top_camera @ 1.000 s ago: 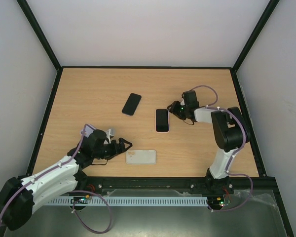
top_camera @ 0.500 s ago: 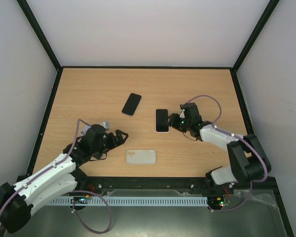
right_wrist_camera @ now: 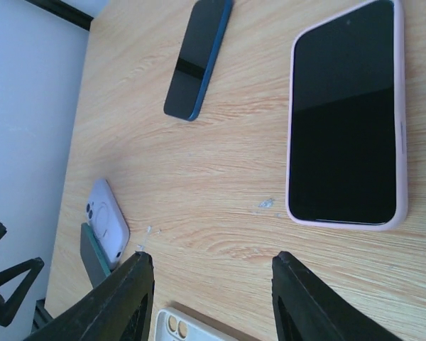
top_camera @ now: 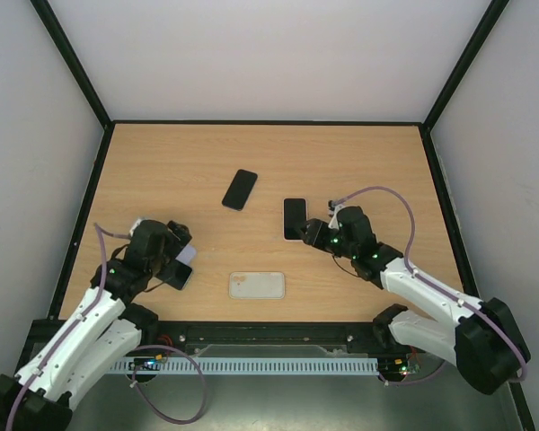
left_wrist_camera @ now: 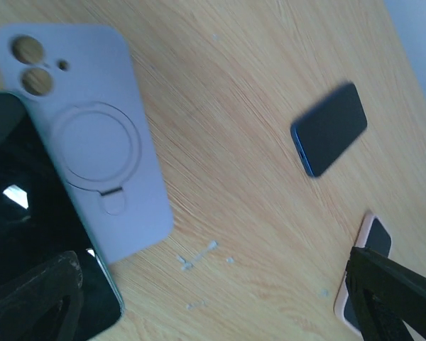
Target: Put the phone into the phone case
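A phone in a pink case [top_camera: 295,218] lies screen up at mid table, also in the right wrist view [right_wrist_camera: 344,114]. A bare blue phone [top_camera: 240,189] lies behind it to the left. A white case [top_camera: 257,285] lies open side up near the front edge. A lavender case [top_camera: 186,254] lies back up, partly under a dark green-edged phone [top_camera: 176,275], seen close in the left wrist view [left_wrist_camera: 85,135]. My left gripper [top_camera: 180,264] is open and empty just above them. My right gripper [top_camera: 307,233] is open and empty beside the pink-cased phone's near right corner.
A black frame edges the table [top_camera: 359,153], with white walls behind and at the sides. A black rail [top_camera: 278,337] runs along the near edge between the arm bases. Small white specks [left_wrist_camera: 195,256] lie on the wood near the lavender case.
My left gripper drew back to the left, away from the white case, and now sits over the lavender case and dark phone. My right gripper rose and drew back a little, staying beside the pink-cased phone.
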You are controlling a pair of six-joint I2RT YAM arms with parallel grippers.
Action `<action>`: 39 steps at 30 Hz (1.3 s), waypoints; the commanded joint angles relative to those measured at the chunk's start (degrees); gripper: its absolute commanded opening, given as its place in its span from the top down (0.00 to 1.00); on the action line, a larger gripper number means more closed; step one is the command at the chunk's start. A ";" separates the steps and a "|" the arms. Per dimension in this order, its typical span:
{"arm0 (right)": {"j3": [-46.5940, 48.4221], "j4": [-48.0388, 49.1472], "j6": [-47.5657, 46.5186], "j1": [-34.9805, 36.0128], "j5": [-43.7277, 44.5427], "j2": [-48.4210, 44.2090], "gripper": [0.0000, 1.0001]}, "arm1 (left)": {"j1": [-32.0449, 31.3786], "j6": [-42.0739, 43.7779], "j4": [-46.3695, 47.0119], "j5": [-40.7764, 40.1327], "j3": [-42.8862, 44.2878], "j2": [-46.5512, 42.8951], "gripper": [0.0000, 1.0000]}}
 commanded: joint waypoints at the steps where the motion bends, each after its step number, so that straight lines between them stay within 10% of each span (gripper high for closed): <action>1: -0.74 -3.86 -1.41 0.63 3.34 -3.16 0.54 | 3.31 -2.07 -5.33 -3.90 1.76 -2.12 0.01; 39: 2.10 9.24 5.19 17.98 7.11 8.45 0.56 | 16.58 -1.81 -1.21 9.47 -8.58 13.71 0.13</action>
